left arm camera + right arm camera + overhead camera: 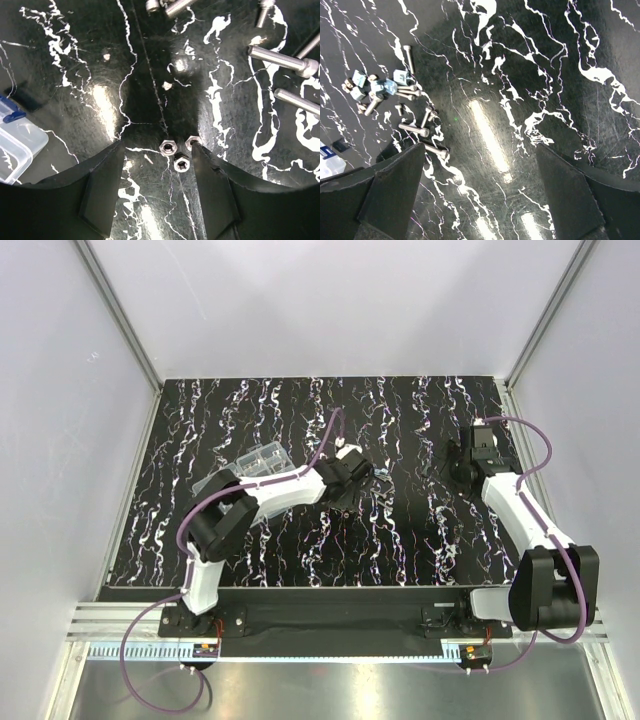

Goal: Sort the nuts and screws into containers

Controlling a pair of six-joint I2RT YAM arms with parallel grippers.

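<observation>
1. Leftmost, box (250,468) is sitting on black, white-streaked table (400,550), white walls (350,300) enclosing it.
2. Next, left gripper (157,145) is hovering half-open, empty, nuts (167,147) lying between its jaws.
3. Rightmost, right gripper (480,146) is gaping wide, empty, screws (412,129) lying to its left.

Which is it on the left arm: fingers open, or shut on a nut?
Open. In the left wrist view its black fingers stand apart, with three small silvery hex nuts lying ungripped between them.
</observation>
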